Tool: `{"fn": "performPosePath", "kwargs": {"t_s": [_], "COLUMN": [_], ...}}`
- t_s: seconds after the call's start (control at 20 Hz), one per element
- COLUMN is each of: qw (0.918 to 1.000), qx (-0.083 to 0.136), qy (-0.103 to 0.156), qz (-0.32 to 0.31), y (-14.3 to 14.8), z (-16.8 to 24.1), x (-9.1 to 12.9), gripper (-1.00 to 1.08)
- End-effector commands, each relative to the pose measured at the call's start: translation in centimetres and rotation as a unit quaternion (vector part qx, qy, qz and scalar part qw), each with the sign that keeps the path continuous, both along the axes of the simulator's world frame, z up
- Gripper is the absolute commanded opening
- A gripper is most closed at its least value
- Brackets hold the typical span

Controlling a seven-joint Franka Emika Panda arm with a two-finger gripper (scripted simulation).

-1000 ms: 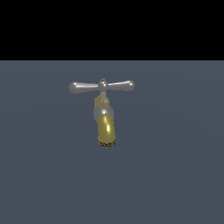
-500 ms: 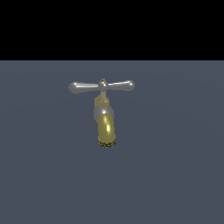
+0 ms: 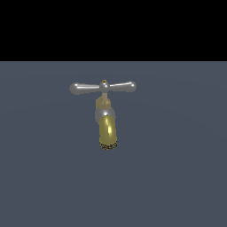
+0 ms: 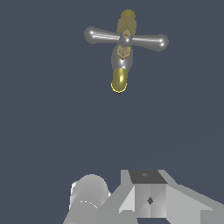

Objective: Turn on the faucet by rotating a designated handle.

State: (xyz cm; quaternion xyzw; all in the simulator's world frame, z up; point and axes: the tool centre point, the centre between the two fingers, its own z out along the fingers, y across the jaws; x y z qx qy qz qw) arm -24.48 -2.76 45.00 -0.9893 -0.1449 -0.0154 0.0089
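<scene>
The small tap with its golden-brass curved spout (image 3: 107, 131) stands just above the centre of the exterior view. Its slim shiny silver crossbar handle (image 3: 103, 87) lies level on top, untouched. Polished, rigid metal, likely slippery: I'd press near one rounded bulb end for leverage. My pincer's fingertips are out of view, so I cannot tell how open it is.

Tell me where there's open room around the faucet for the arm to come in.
Bare grey floor lies on every side of the faucet: to the exterior view's left and right of the handle, and in front of the spout mouth. The only crowded spot is under the handle's arms, beside the spout. In the wrist view, the arm's body sits well clear of the faucet.
</scene>
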Motion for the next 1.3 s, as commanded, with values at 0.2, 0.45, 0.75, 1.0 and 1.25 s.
{"fn": "performPosePath", "kwargs": {"t_s": [0.2,0.45,0.75,1.0,1.25], "qw": [0.9972,0.9911,0.9794,0.9661,0.9497], "qx": [-0.002,-0.004,-0.007,-0.009,-0.011], "qy": [0.001,0.001,0.001,0.002,0.002], "qz": [0.075,0.133,0.202,0.258,0.313], "y": [-2.0,-3.4,-4.8,-5.9,-6.7], "z": [-2.6,-4.7,-7.1,-9.1,-11.1], "x": [1.5,2.9,4.8,6.5,8.3], "gripper": [-1.0,-1.0,-1.0,-1.0,-1.0]}}
